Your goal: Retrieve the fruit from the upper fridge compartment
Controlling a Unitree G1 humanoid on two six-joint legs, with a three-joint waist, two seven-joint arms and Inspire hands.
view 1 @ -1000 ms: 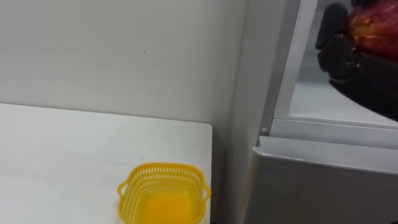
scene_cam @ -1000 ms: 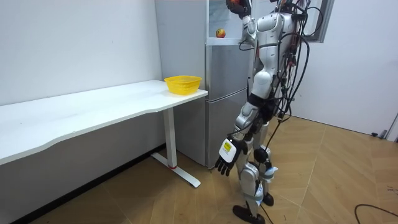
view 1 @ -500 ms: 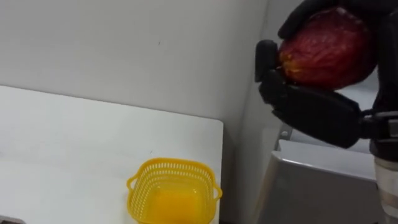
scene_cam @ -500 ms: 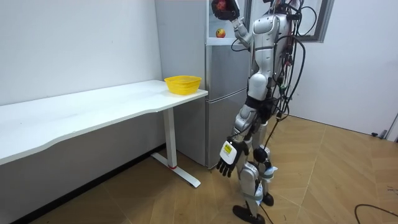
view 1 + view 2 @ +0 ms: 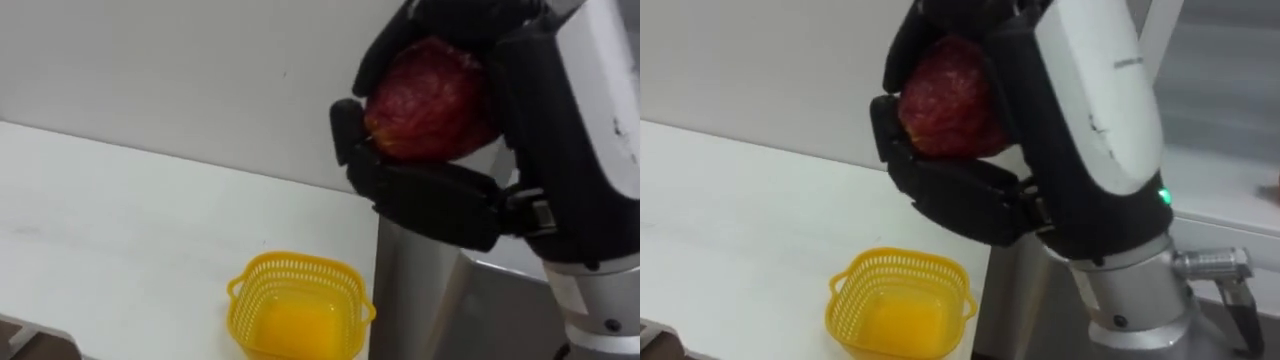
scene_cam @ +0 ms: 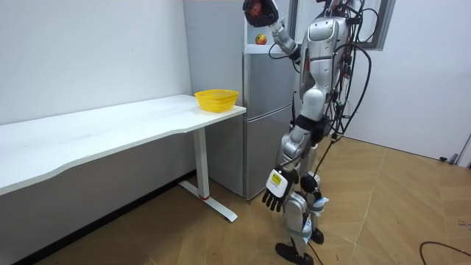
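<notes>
A dark red round fruit (image 5: 435,100) sits in my right hand (image 5: 430,195), whose black fingers and thumb curl round it. The hand is raised high in front of the upper fridge compartment (image 6: 268,26), above and slightly right of a yellow basket (image 5: 298,310). In the room view the fruit (image 6: 257,9) is held up beside the fridge's top left edge. Another small red-and-yellow fruit (image 6: 260,38) lies on the upper fridge shelf. My left hand (image 6: 276,199) hangs by my thigh, its fingers relaxed and holding nothing.
The yellow basket (image 6: 216,99) stands empty at the end of a long white table (image 6: 110,129), right next to the grey fridge (image 6: 265,125). A white wall runs behind the table. I stand upright on the wooden floor in front of the fridge.
My right hand has carried the red fruit out of the upper fridge and leftward, toward the space above the table's end. The eye view has shifted too. The left hand still hangs.
</notes>
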